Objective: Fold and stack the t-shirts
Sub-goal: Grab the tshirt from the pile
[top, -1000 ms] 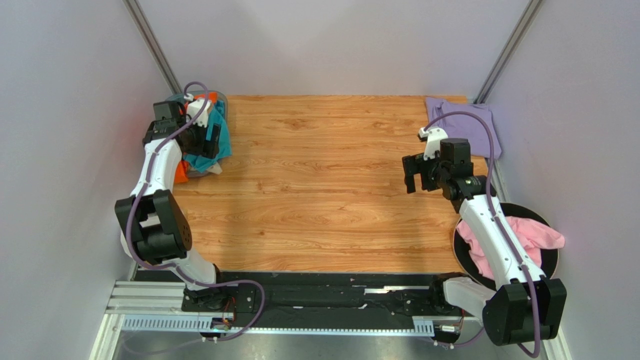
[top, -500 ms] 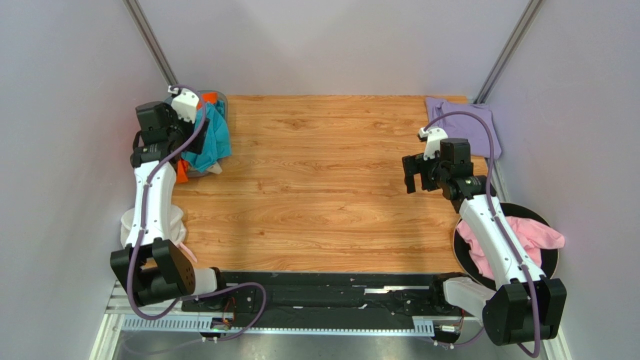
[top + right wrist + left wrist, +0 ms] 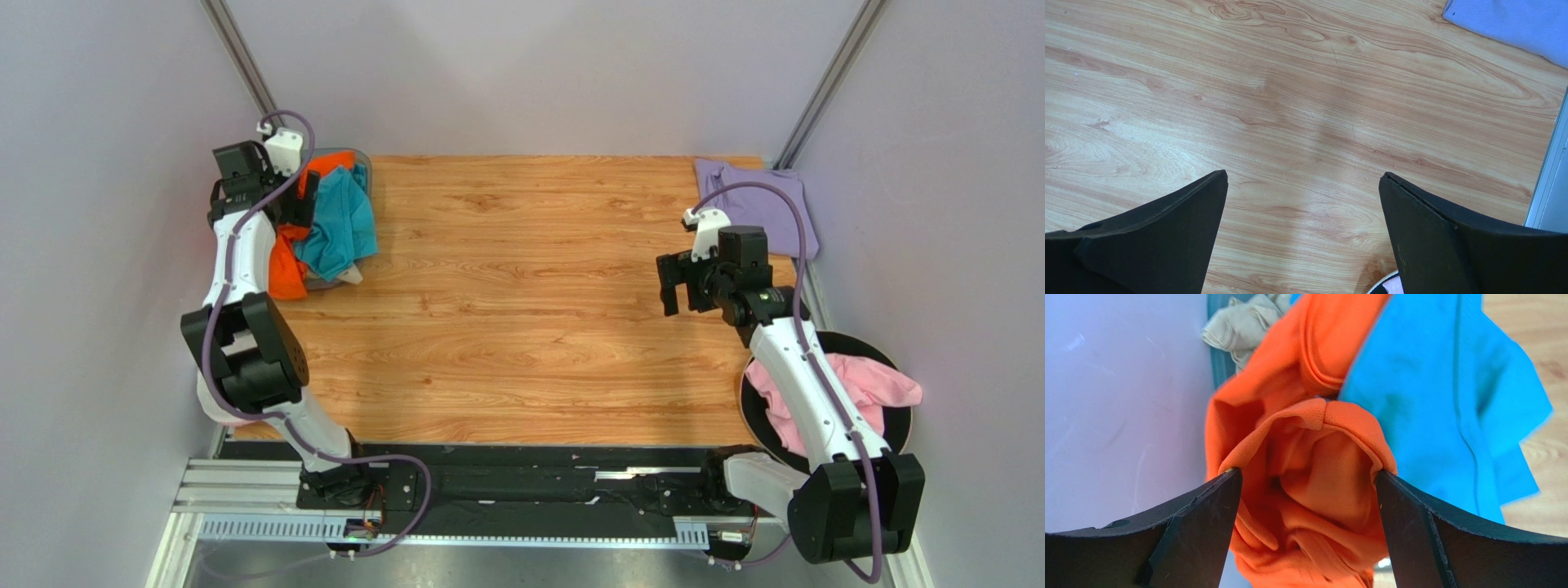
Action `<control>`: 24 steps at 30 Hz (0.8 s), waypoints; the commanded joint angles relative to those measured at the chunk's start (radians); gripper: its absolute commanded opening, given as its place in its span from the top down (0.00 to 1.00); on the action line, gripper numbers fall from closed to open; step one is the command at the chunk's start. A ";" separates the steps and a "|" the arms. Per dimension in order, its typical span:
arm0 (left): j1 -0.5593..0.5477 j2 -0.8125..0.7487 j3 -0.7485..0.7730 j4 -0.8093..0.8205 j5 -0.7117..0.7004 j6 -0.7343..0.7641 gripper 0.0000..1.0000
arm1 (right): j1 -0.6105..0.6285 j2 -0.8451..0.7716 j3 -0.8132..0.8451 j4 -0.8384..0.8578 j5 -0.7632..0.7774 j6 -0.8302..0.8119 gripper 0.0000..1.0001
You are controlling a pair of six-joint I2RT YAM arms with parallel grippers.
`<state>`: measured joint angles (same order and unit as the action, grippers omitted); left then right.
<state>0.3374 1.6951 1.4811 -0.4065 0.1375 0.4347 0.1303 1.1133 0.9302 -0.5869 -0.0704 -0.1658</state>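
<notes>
1. The left gripper (image 3: 1306, 478) hangs over the pile in the far left corner. Its jaws are wide apart, straddling a raised fold of the orange shirt (image 3: 1290, 373), and nothing is clamped.
2. That fold stands up between the fingers, so it is probably the chosen grasp spot: closing here would pinch a ridge of cloth, not flat fabric.
3. The teal shirt (image 3: 1438, 386) lies just right of the orange one and overlaps it. A tan shirt (image 3: 1241, 327) is bunched at the far edge.
4. The right gripper (image 3: 1303, 176) hovers over the bare table (image 3: 528, 306), jaws wide apart and empty, likely ready to help spread a shirt.
5. The lavender shirt (image 3: 754, 196) lies flat in the far right corner, probably the stack's base. The pink shirt (image 3: 859, 380) lies crumpled on a black tray (image 3: 889, 429) at near right.
</notes>
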 commanded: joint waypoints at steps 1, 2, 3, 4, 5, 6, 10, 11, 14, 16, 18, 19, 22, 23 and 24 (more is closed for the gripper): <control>0.023 0.041 0.114 0.049 0.019 -0.048 0.11 | 0.005 0.006 0.038 0.016 0.001 -0.011 0.00; 0.026 0.058 0.122 0.051 0.020 -0.053 0.11 | 0.005 0.006 0.038 0.015 0.003 -0.011 0.00; 0.028 0.063 0.126 0.052 0.022 -0.057 0.12 | 0.003 0.010 0.038 0.015 0.004 -0.011 0.00; 0.035 0.066 0.133 0.064 0.028 -0.062 0.12 | 0.005 0.010 0.038 0.015 0.006 -0.012 0.00; 0.037 0.075 0.136 0.069 0.031 -0.068 0.11 | 0.005 0.011 0.038 0.015 0.006 -0.012 0.00; 0.040 0.080 0.142 0.069 0.031 -0.073 0.12 | 0.003 0.011 0.038 0.015 0.006 -0.012 0.00; 0.060 0.116 0.180 0.066 0.048 -0.089 0.12 | 0.005 0.013 0.038 0.015 0.006 -0.014 0.00; 0.063 0.124 0.186 0.064 0.051 -0.100 0.12 | 0.005 0.013 0.038 0.015 0.007 -0.014 0.00; 0.072 0.144 0.211 0.061 0.079 -0.125 0.12 | 0.003 0.014 0.038 0.015 0.009 -0.015 0.00; 0.074 0.162 0.231 0.057 0.091 -0.132 0.14 | 0.005 0.014 0.036 0.016 0.009 -0.015 0.00; 0.075 0.179 0.246 0.052 0.093 -0.146 0.25 | 0.005 0.016 0.038 0.015 0.008 -0.015 0.00; 0.074 0.198 0.263 0.048 0.093 -0.149 0.30 | 0.005 0.016 0.038 0.016 0.007 -0.015 0.00; 0.074 0.210 0.275 0.038 0.111 -0.159 0.68 | 0.005 0.016 0.036 0.013 0.007 -0.015 0.00; 0.075 0.207 0.272 0.041 0.113 -0.172 1.00 | 0.003 0.016 0.038 0.013 0.009 -0.015 0.00; 0.074 0.202 0.265 0.050 0.114 -0.180 1.00 | 0.005 0.017 0.038 0.015 0.008 -0.015 0.00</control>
<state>0.4072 1.9026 1.7103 -0.3798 0.2165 0.2886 0.1303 1.1282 0.9302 -0.5873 -0.0696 -0.1696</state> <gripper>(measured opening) 0.245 0.998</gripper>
